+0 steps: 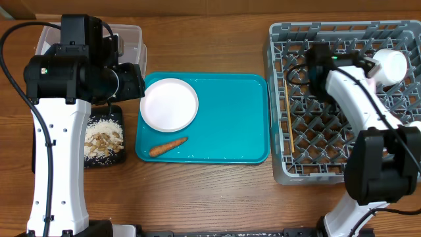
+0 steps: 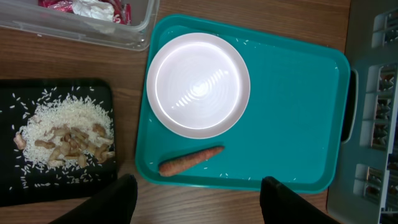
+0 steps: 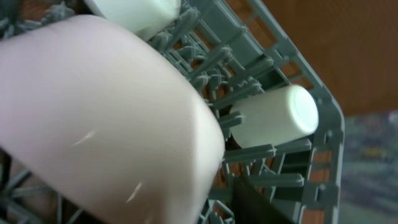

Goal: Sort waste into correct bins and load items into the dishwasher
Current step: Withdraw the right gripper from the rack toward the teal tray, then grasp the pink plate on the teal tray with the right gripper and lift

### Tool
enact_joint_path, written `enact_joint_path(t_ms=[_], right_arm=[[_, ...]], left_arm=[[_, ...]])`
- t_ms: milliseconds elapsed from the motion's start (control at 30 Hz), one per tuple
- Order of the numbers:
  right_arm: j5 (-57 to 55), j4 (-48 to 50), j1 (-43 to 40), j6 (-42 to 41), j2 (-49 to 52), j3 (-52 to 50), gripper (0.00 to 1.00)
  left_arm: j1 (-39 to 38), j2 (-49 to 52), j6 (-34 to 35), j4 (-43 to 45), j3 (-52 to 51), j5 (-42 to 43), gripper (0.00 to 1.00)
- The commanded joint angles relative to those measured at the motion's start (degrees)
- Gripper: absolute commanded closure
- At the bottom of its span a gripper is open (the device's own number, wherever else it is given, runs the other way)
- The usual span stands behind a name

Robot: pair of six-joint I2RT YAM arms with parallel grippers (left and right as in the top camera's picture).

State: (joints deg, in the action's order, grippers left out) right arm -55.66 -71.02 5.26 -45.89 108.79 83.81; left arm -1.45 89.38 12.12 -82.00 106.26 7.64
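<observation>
My left gripper [image 2: 196,202] is open and empty, held high by the left edge of the teal tray [image 2: 292,112]. On that tray lie a round white bowl [image 2: 198,85] and an orange carrot piece [image 2: 189,160]. The black tray [image 2: 12,99] holds grainy food scraps [image 2: 62,134]. The clear tub [image 2: 81,28] holds the red wrapper [image 2: 56,5] and white tissue [image 2: 93,9]. My right gripper [image 1: 371,71] is over the grey dish rack [image 1: 329,39], opening by the pale-pink bowl [image 3: 93,112], which hides one finger. A white cup [image 3: 277,118] lies in the rack beside it. Chopsticks [image 1: 289,128] lie along the rack's left side.
The teal tray [image 1: 230,118] sits between the black tray [image 1: 112,160] and the rack. The left arm covers most of the clear tub [image 1: 131,39]. A second white piece [image 3: 134,9] shows in the rack behind the pink bowl. Bare wooden table runs along the front.
</observation>
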Motion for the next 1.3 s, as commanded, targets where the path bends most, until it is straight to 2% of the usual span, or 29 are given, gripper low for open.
enact_joint_path(t_ms=[0, 133, 267, 367, 533, 600, 700, 833, 933, 1133, 1267], right_arm=[[2.0, -1.3, 2.0, -0.2, -1.4, -0.6, 0.47], [2.1, -3.1, 2.3, -0.7, -1.5, -0.3, 0.38], [4.6, -4.6, 2.3, -0.6, -2.9, 1.3, 0.35], [8.9, -5.0, 2.3, 0.9, -5.9, 3.4, 0.26], [22.6, -2.0, 2.3, 15.0, -12.7, 6.5, 0.24], [30.3, -0.3, 2.3, 22.4, -15.7, 6.7, 0.17], [45.3, 0.6, 2.3, 32.0, -18.9, 6.7, 0.09], [68.9, 3.3, 2.6, 41.3, -19.5, 6.6, 0.07], [74.5, 5.7, 4.4, 41.4, -18.6, 6.5, 0.07], [75.0, 11.9, 12.9, 41.2, -15.3, 6.5, 0.07], [74.1, 16.3, 19.4, 39.5, -10.8, 6.5, 0.07]], left_arm=[[0.3, -0.6, 0.8, 0.2, 0.8, -0.6, 0.34], [0.3, -0.6, 0.8, 0.1, 0.8, -0.6, 0.34], [0.3, -0.6, 0.8, -0.1, 0.8, -0.6, 0.33], [0.3, -0.6, 0.8, -0.3, 0.8, -0.6, 0.3], [0.3, -0.6, 0.8, -0.3, 0.7, -0.6, 0.27], [0.3, -0.6, 0.8, -0.2, 0.7, -0.6, 0.27], [0.3, -0.6, 0.8, -0.1, 0.0, -0.6, 0.25], [0.3, -0.6, 0.7, 0.0, -2.3, -0.6, 0.24], [0.3, -0.6, 0.8, -0.1, -3.5, -0.6, 0.24], [0.3, -0.6, 0.8, -0.6, -3.8, -1.1, 0.24], [0.4, -0.6, 3.4, -2.6, -3.8, -8.9, 0.22]])
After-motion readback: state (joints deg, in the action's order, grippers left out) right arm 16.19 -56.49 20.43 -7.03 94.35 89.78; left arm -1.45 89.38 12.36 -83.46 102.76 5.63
